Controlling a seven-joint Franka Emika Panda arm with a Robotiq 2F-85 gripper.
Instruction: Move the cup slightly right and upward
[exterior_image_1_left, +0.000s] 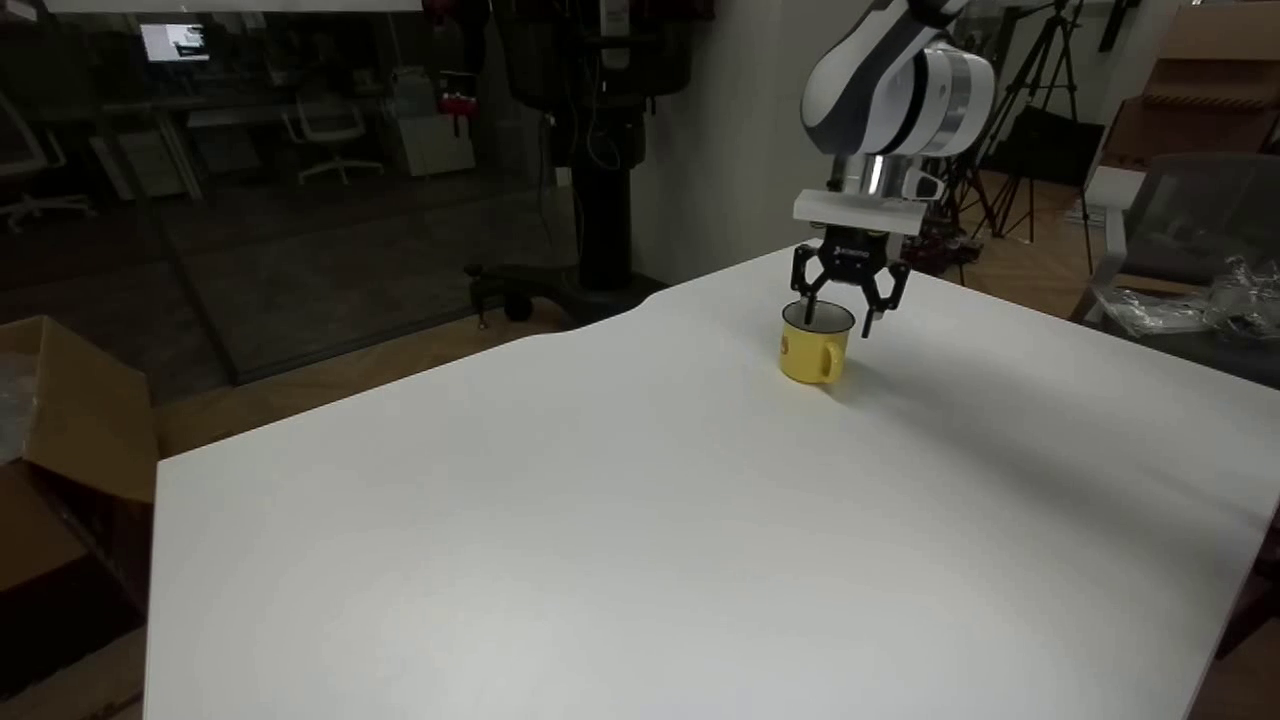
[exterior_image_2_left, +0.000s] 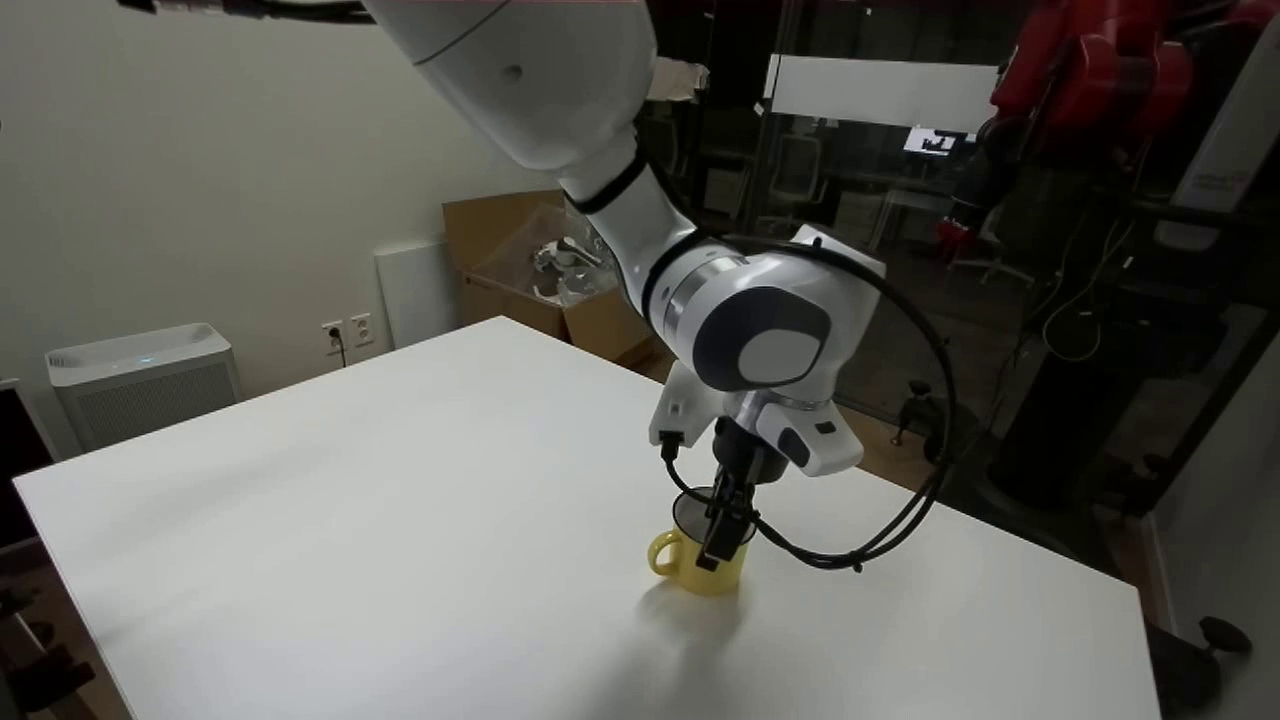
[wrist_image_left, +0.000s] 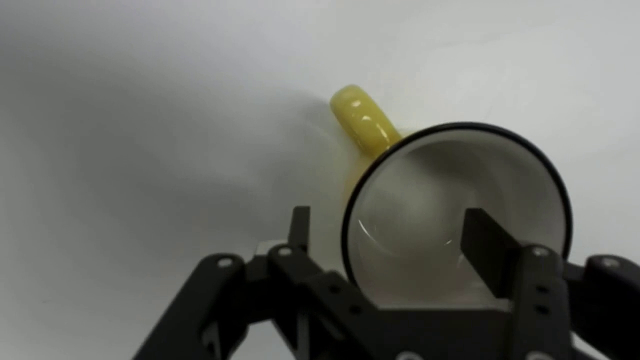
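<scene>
Gripper (exterior_image_1_left: 838, 328) astride one side of the yellow cup (exterior_image_1_left: 808, 360)

A white table (exterior_image_1_left: 620, 540) spreads across both exterior views. The white robot arm (exterior_image_2_left: 560, 90) reaches over it and bends down to the cup. In an exterior view a tall dark stand (exterior_image_1_left: 603, 200) is beyond the table's far edge, an office chair (exterior_image_1_left: 1210, 215) is at the far right, and a cardboard box (exterior_image_1_left: 100, 410) with raised flaps is at the left, just beside the table. In an exterior view a white appliance (exterior_image_2_left: 145, 390) with a grille stands at the left.

The black gripper points down with its fingers (wrist_image_left: 300, 227) well apart. In the wrist view the finger on the right is inside the mouth of the cup and the finger on the left is outside it, with white table showing between that finger and the cup. One side of the cup stands between the two, unpinched; nothing is held.

The cup stands upright on the table, toward the far right in an exterior view; in an exterior view the cup (exterior_image_2_left: 695, 575) is near, right of the middle, partly hidden by the gripper. In an exterior view its handle (exterior_image_1_left: 832, 362) turns to the near right. A thin dark rim (wrist_image_left: 460, 125) rings its mouth. Smallest is a reddish mark (exterior_image_1_left: 784, 345) on its left in an exterior view.
</scene>
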